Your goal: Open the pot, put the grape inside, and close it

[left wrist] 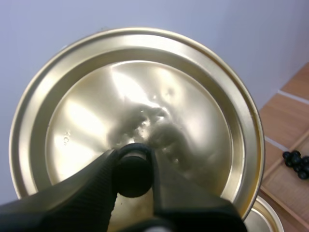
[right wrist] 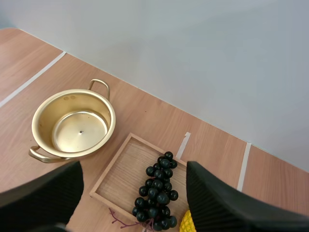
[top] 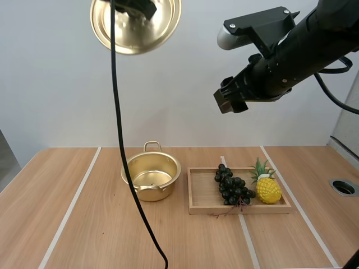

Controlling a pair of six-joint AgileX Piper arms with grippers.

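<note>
Two arms were recorded raised well above the table (top: 67,213). The left gripper (top: 134,7) was held high over the table's left half, its fingers clamped on the black knob (left wrist: 133,174) of the gold lid (top: 140,33). In the left wrist view the left gripper (left wrist: 133,162) was seen with the knob pinched between both tips, and the lid (left wrist: 145,96) was tipped steeply, its knob side turned to the camera. The right arm was extended in from the right, the forearm sloping down toward the left, with the right gripper (top: 229,101) poised high above the tray (top: 202,208). Its fingers were noted standing apart, nothing between them; in the right wrist view the right gripper (right wrist: 133,169) was pointed down over the tray (right wrist: 123,179). The pot (top: 147,193) was found upright, uncovered and empty on the table, just left of the tray; its two handles were noted in the right wrist view (right wrist: 48,111). The grapes (top: 231,186) were logged lying in the tray, beside a pineapple (top: 268,188), well apart from both grippers.
</note>
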